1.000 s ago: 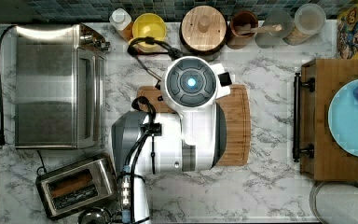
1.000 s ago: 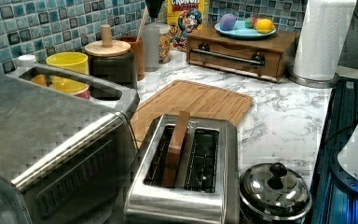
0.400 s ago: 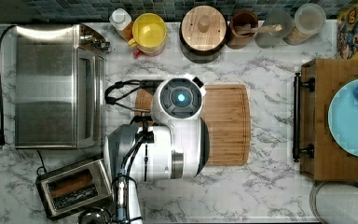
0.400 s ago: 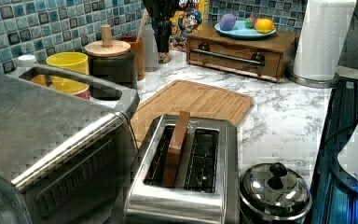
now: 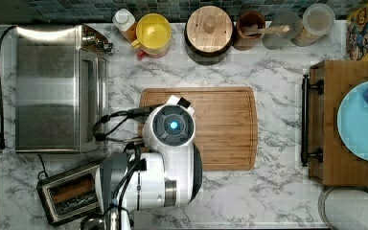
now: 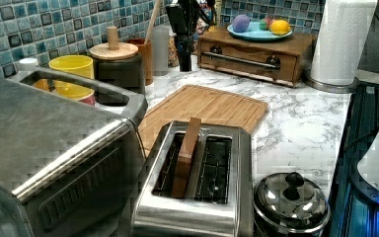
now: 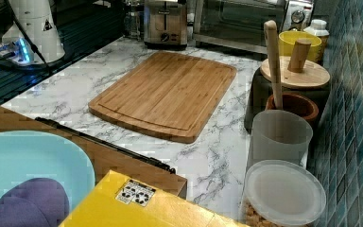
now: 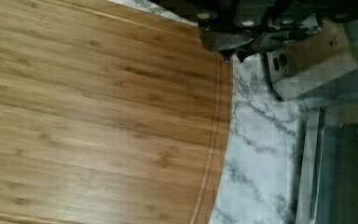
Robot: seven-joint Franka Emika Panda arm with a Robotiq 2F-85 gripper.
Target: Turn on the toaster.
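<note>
Top view: the toaster (image 5: 69, 191) is seen at the lower left of the marble surface (image 5: 278, 191), below the toaster oven (image 5: 57, 88). The arm (image 5: 165, 153) is positioned over the left end of the bamboo cutting board (image 5: 220, 127).

Left view: the toaster (image 6: 197, 182) is seen in the foreground, a brown slice (image 6: 186, 155) standing in one slot; a lidded steel pot (image 6: 290, 202) is placed just beside it. The gripper (image 6: 183, 29) is hung above the board's edge.

Right view: the toaster (image 7: 165, 23) is set beyond the board (image 7: 165, 92).

Wrist view: the gripper (image 8: 235, 42) is held over the board's edge (image 8: 121, 116); whether the fingers are released or clenched cannot be told.
</note>
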